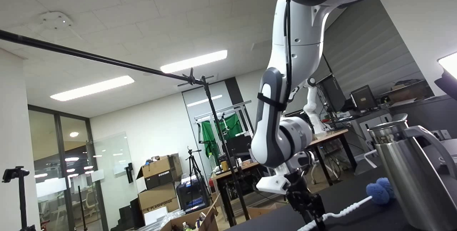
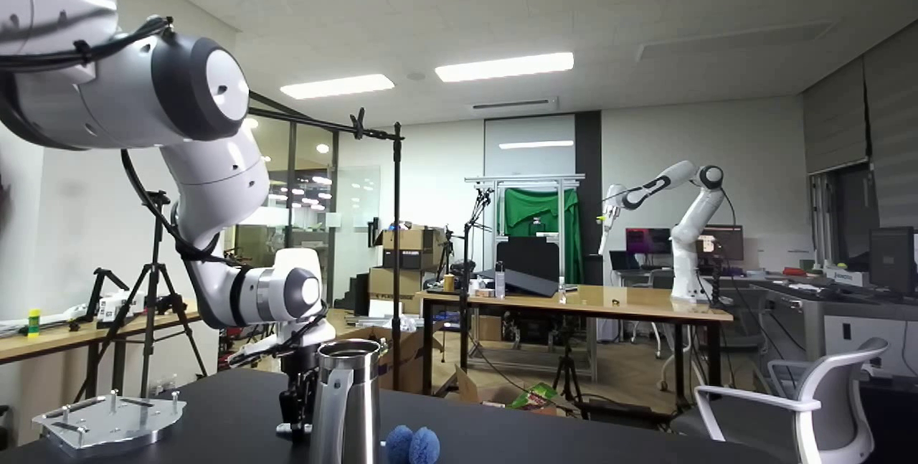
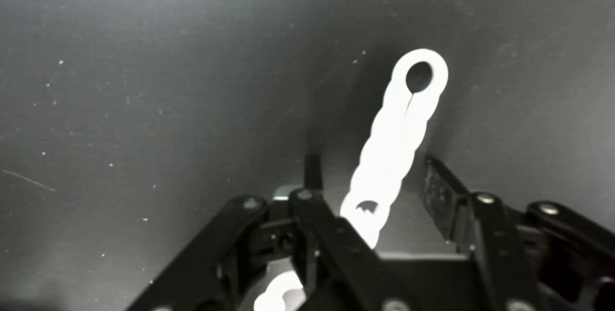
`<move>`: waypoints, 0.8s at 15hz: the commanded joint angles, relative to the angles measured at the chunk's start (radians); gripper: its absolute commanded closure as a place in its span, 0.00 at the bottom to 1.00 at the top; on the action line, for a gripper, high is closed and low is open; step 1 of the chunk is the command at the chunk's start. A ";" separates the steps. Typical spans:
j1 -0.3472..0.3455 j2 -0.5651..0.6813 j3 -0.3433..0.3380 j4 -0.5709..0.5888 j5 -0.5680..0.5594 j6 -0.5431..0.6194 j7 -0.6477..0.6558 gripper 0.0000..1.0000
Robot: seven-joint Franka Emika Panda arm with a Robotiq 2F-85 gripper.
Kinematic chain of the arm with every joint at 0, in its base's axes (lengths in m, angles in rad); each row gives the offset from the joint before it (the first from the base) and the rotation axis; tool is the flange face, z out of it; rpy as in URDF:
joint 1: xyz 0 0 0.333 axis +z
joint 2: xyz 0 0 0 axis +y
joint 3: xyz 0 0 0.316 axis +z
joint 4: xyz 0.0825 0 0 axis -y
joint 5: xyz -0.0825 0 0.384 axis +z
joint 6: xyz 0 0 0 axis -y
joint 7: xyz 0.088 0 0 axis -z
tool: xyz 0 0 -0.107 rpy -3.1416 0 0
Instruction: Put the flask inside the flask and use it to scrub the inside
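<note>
The pincer [image 3: 374,176] is hanging low over the black tabletop [image 2: 229,414] and is standing released, its fingers [image 3: 439,195] straddling the white twisted handle of a brush [image 3: 389,152], with gaps showing on both sides of it; the handle's looped end is poking out past the fingertips; to the right, in an exterior view, the handle is running along the tabletop to a blue sponge head [image 1: 376,192], which is lying just beside the flask [image 1: 416,181]; whether those two are touching, I am not able to tell; the flask, tall and steel, is standing upright to the right of the pincer in both exterior views; the robot's white arm [image 1: 303,52] is bending down from above; at the left, in an exterior view, a clear bolted plate [image 2: 107,429] is lying on the tabletop; a grey chair [image 2: 835,406] is standing to the right; on the far side a wooden table [image 2: 631,295] is carrying another white arm [image 2: 692,224]; a green cloth [image 2: 523,209] is hanging behind it, and cardboard boxes [image 2: 394,285] are sitting stacked to the left.
</note>
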 commanded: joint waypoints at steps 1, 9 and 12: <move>0.006 0.008 -0.008 0.046 -0.013 -0.050 0.039 0.75; -0.101 -0.073 0.056 0.070 0.019 -0.248 -0.087 0.94; -0.152 -0.161 0.079 0.051 0.047 -0.228 -0.153 0.94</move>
